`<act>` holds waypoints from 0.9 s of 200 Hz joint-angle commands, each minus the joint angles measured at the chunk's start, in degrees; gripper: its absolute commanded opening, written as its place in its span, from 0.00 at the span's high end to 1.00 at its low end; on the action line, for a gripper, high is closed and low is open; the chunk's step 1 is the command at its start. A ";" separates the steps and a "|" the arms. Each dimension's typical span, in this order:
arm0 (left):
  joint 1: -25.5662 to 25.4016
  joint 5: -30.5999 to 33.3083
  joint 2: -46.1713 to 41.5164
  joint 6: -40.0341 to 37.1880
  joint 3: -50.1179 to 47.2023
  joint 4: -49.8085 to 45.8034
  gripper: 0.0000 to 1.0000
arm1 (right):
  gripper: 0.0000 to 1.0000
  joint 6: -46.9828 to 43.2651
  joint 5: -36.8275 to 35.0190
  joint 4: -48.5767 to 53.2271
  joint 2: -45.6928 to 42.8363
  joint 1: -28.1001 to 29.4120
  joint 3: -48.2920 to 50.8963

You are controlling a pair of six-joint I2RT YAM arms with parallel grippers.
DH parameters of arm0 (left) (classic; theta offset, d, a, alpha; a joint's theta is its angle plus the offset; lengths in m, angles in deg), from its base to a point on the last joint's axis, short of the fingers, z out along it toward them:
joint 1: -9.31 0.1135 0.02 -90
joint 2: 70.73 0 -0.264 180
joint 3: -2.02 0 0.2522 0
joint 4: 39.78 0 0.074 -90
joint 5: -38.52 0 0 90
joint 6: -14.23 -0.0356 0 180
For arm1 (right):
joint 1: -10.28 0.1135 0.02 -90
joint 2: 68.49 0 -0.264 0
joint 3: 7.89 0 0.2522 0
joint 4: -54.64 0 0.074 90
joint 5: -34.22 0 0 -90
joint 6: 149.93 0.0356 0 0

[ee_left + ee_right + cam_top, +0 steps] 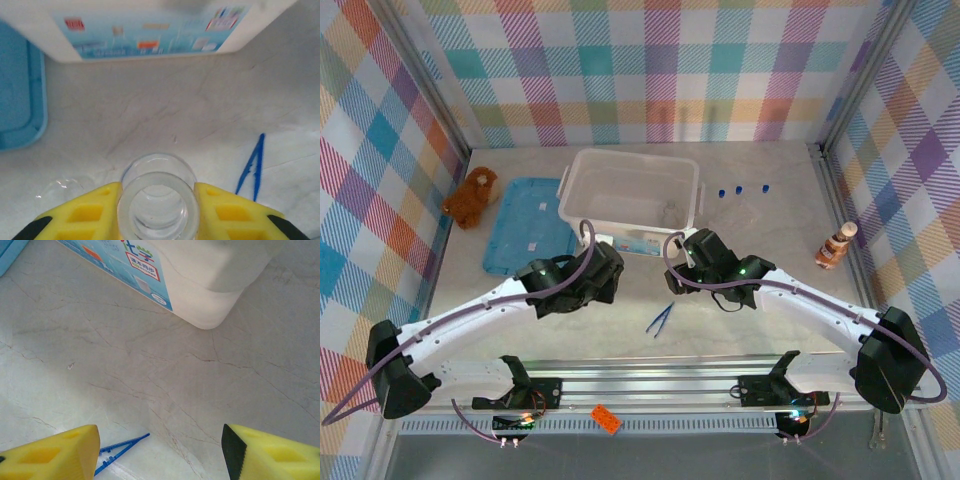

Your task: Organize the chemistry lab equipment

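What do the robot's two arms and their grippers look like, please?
The left arm and right arm have white shells, black joint housings and a purple cable looped along each. The left gripper and right gripper carry blocky yellow fingers with recessed square pockets and black trim.

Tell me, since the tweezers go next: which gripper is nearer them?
Right, it seems. The right gripper hovers with the tweezers lying close beside one finger. The left gripper, closed around a clear jar, has them farther off to its right.
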 commanded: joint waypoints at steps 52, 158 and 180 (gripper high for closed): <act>5.01 0.98 11.11 -13.74 25.83 -2.18 0.84 | 0.33 -0.59 -1.51 0.44 -2.56 0.43 -0.55; 18.07 -10.71 32.58 -18.65 39.43 8.49 0.85 | 0.33 0.09 -3.60 3.01 -4.70 0.39 -0.51; 19.03 -11.71 37.93 -18.90 42.66 7.65 0.85 | 0.33 0.21 -4.18 3.76 -5.15 0.19 -0.68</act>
